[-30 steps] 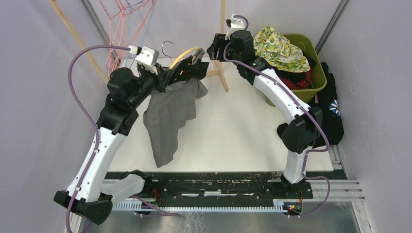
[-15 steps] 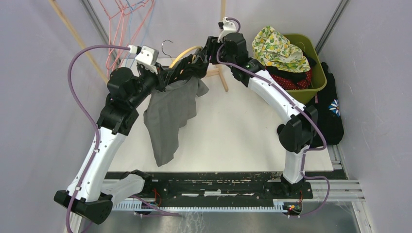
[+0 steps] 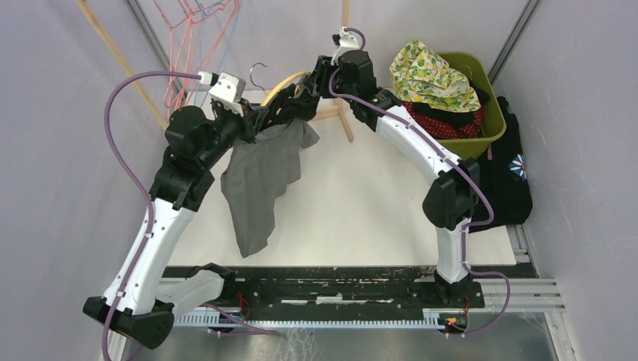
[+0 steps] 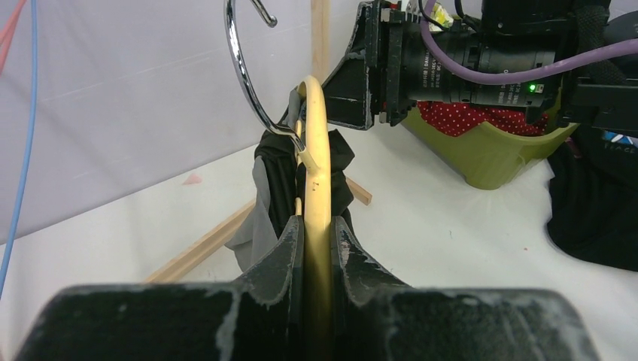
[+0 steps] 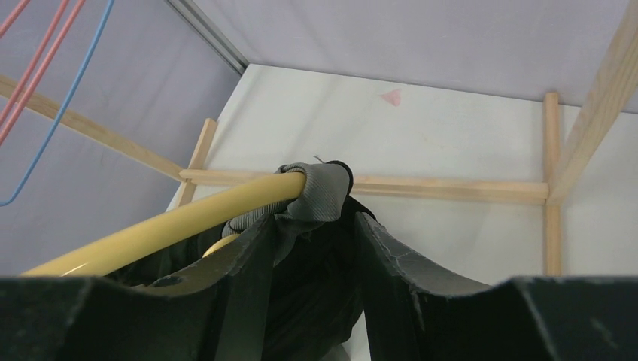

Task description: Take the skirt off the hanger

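A grey skirt (image 3: 259, 180) hangs from a yellow hanger (image 3: 290, 79) with a chrome hook (image 3: 258, 71), held up over the white table. My left gripper (image 3: 274, 113) is shut on the hanger's yellow bar (image 4: 316, 150), which runs straight between its jaws (image 4: 316, 226). The skirt's dark waistband (image 4: 271, 188) bunches beyond them. My right gripper (image 3: 308, 90) has come to the hanger's far end. In the right wrist view its jaws (image 5: 312, 226) stand apart on either side of the grey waistband (image 5: 320, 192), which wraps the tip of the hanger (image 5: 188, 218).
A green bin (image 3: 489, 120) at the back right holds a floral cloth (image 3: 432, 71) and red fabric. A black garment (image 3: 511, 173) lies beside it. Wooden rack poles (image 3: 344, 98) stand behind the hanger. Pink and blue wire hangers (image 3: 195, 30) hang at the back left.
My right arm has moved a little left to the hanger's end, and its jaws have narrowed around the waistband. The left arm and skirt have stayed put.
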Controlling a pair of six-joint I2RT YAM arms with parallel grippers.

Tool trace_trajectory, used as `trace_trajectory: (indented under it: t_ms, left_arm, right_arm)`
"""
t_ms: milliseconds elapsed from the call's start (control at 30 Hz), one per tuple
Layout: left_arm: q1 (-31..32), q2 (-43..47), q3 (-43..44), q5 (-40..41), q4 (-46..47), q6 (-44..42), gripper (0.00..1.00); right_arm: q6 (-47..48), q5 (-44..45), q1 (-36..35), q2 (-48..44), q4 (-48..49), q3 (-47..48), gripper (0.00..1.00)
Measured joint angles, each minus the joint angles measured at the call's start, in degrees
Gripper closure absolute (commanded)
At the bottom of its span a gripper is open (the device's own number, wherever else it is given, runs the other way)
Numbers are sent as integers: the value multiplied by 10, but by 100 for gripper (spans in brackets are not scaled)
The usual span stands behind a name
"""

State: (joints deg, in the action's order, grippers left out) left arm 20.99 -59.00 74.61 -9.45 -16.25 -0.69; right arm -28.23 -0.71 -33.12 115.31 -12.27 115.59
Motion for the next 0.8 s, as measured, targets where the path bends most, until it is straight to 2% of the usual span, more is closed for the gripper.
trace_trajectory:
  t_ms: [100,267,300,800]
  left_arm:
    - [0,1,-1,1,0,0,97]
    - [0,6,-7,2,1,0,97]
    - [0,7,-7,3,1,0,97]
    - [0,12,-12,4,5,0,97]
  right_arm:
    - [-5,-6,0,13,7,14,59]
    - [-10,-10,-1,26,13,30,95]
    - [-12,-10,-1,28,15,31,99]
    - [13,1,6,34,-3,53,99]
